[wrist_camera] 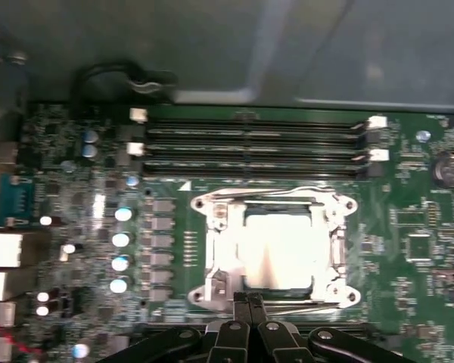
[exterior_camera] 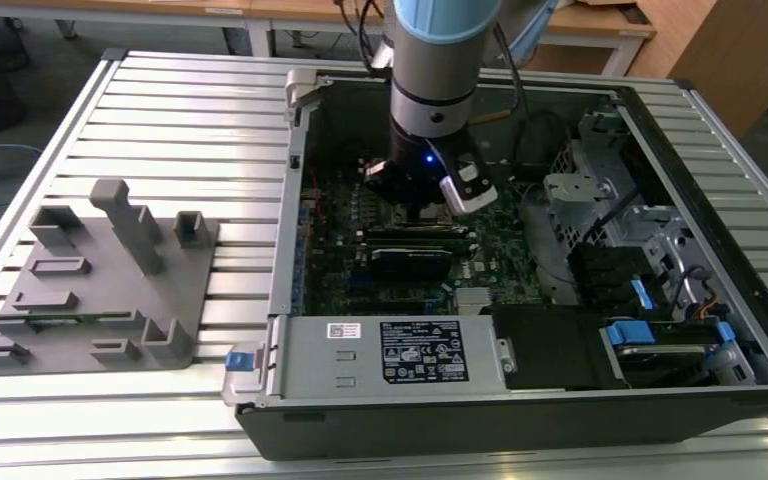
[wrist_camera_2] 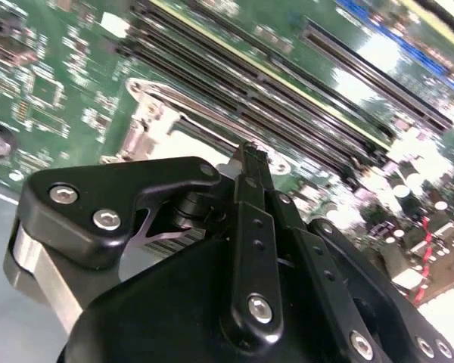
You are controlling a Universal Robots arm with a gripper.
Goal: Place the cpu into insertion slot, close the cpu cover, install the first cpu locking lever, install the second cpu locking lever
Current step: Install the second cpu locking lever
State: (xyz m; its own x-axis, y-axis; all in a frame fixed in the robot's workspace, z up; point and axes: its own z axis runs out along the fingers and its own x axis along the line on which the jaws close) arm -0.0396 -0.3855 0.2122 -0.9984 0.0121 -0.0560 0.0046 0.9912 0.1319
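Observation:
The cpu point(wrist_camera: 276, 253) lies flat in the insertion slot point(wrist_camera: 212, 198), its pale metal face showing through the cut-out of the cpu cover point(wrist_camera: 218, 249). The silver cover frame is down over the chip. A thin wire locking lever point(wrist_camera: 272, 192) runs along the socket's side toward the memory slots, and another point(wrist_camera: 306, 304) runs along the side by my fingertips. My gripper point(wrist_camera: 248, 301) is shut, its tips together at the socket's edge, right at that lever wire point(wrist_camera_2: 181, 102). In the second wrist view the gripper point(wrist_camera_2: 250, 151) tips touch the socket's rim. The gripper point(exterior_camera: 424, 212) hangs low inside the open case.
Long black memory slots point(wrist_camera: 250, 144) lie just beyond the socket. A grey power-supply box point(exterior_camera: 384, 350) fills the case's near side, with drive bays and blue tabs point(exterior_camera: 651, 340) on the exterior view's right. A grey fixture point(exterior_camera: 104, 280) stands on the slatted table at the exterior view's left.

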